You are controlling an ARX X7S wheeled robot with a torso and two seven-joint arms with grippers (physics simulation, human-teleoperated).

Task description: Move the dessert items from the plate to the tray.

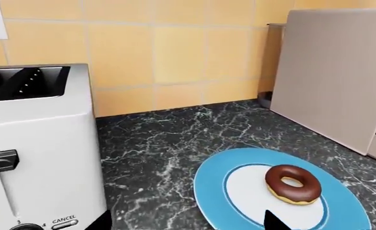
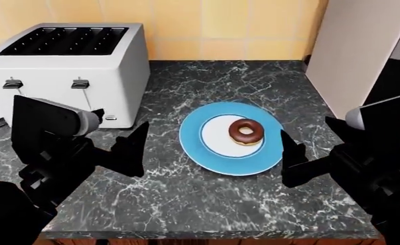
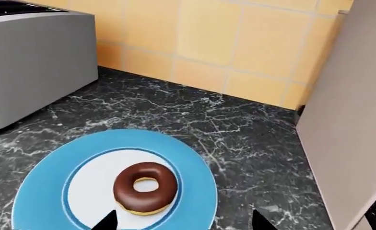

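Observation:
One chocolate-glazed ring donut lies on the white centre of a blue-rimmed plate in the middle of the dark marble counter. My left gripper hovers open just left of the plate, and my right gripper hovers open just right of it. In the left wrist view the donut sits beyond the wide-apart tips of the left gripper. In the right wrist view the donut lies just ahead of the spread tips of the right gripper. Neither holds anything. The tray is out of view.
A white four-slot toaster stands at the back left, close to my left arm. A tall beige appliance side rises at the right, behind my right arm. A yellow tiled wall backs the counter, whose front edge runs below the plate.

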